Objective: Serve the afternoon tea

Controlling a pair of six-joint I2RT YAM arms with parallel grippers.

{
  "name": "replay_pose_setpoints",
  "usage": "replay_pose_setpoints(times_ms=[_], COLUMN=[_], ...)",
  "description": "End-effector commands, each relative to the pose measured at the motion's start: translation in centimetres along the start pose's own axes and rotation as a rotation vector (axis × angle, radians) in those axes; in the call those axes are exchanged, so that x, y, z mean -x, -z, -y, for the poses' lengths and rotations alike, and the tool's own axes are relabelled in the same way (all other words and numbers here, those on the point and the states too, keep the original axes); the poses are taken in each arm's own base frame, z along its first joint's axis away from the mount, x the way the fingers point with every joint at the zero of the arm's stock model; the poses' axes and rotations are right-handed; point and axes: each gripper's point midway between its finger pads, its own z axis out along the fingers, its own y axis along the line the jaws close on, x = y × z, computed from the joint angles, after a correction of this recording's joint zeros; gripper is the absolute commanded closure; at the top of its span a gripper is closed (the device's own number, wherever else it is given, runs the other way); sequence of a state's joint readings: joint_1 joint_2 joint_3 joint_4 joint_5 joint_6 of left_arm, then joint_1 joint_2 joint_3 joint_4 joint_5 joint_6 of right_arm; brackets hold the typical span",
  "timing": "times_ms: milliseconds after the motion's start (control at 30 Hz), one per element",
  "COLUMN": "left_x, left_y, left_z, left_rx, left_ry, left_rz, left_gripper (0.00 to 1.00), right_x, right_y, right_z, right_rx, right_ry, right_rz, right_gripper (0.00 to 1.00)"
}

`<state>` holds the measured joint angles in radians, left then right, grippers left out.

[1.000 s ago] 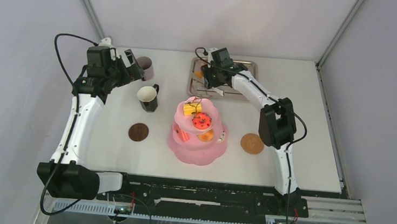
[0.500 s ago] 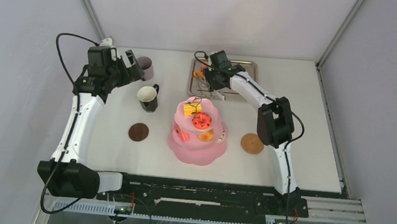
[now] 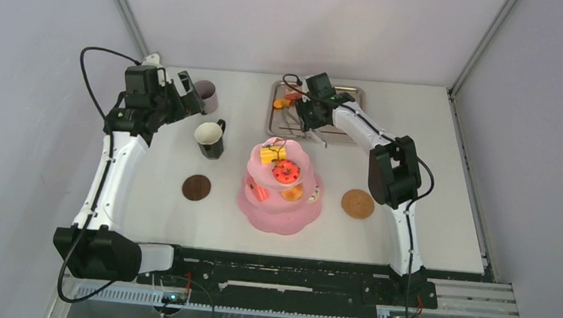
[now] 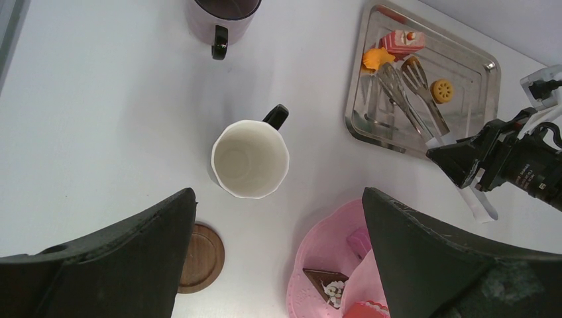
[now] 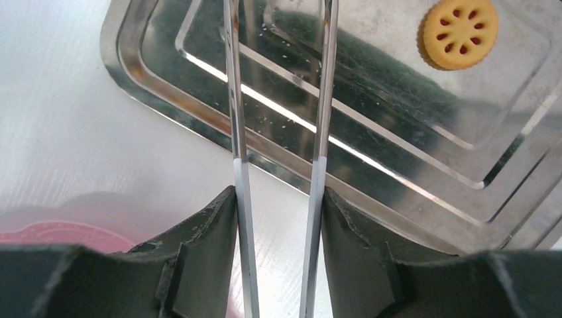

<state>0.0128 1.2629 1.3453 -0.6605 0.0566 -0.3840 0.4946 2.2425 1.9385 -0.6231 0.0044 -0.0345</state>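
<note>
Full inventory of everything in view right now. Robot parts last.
table: 1, white, under everything
tiered stand: 1, pink, table centre
toy pastries on stand: several, yellow, red, orange, brown; exact count unclear
black mug: 1, black with white inside, left of the stand, upright
mauve mug: 1, mauve, far left, behind the black mug
coasters: 2, brown, one on each side of the stand, nothing on them
steel tray: 1, silver, behind the stand
toy pastries on tray: 3, pink slice, orange piece, yellow cookie
tongs: 1, silver, over the tray's near edge
left gripper: black, above the mugs, jaws open, empty
right gripper: black, jaws part open around the tongs
</note>
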Motion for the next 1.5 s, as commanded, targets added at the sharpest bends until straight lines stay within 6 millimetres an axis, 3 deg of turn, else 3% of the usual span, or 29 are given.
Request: replay_pose_setpoints(times_ms=[0,367,700,900,1067,1300,1467], left_x=[2.8,2.8,3.0,3.1,3.1,3.1,3.1], left_y=[1.4,1.4,1.3,1.3,1.1,0.9,1.0], left_z=[1.2,1.3,1.2,1.3,1.3,1.4,1.3], left_rx=[-0.037,-0.039,-0.03,-0.03,-0.029,-0.033,-0.03], left_ry=[-0.019,-0.017,-0.022,-0.025,-0.023,-0.023,-0.024], left_rz=[0.081,0.08,0.077,0.078,0.073,0.068,0.072], left_gripper=[0.0,0.0,0.01,0.0,0.0,0.0,0.0], right_x=[4.5,5.8,7.0,6.6,5.9,5.7,4.8], right_y=[2.7,2.0,1.6,0.9,1.1,0.9,2.1], right_z=[-1.0,-1.7,0.2,0.9,0.1,2.7,3.4], right_rx=[0.074,0.095,0.081,0.105,0.136,-0.002,-0.013], right_ry=[0.049,0.089,0.085,0.087,0.109,0.036,0.014], right_rz=[0.127,0.149,0.169,0.153,0.128,0.098,0.089], right_gripper=[0.46,0.45,0.45,0.44,0.44,0.45,0.46])
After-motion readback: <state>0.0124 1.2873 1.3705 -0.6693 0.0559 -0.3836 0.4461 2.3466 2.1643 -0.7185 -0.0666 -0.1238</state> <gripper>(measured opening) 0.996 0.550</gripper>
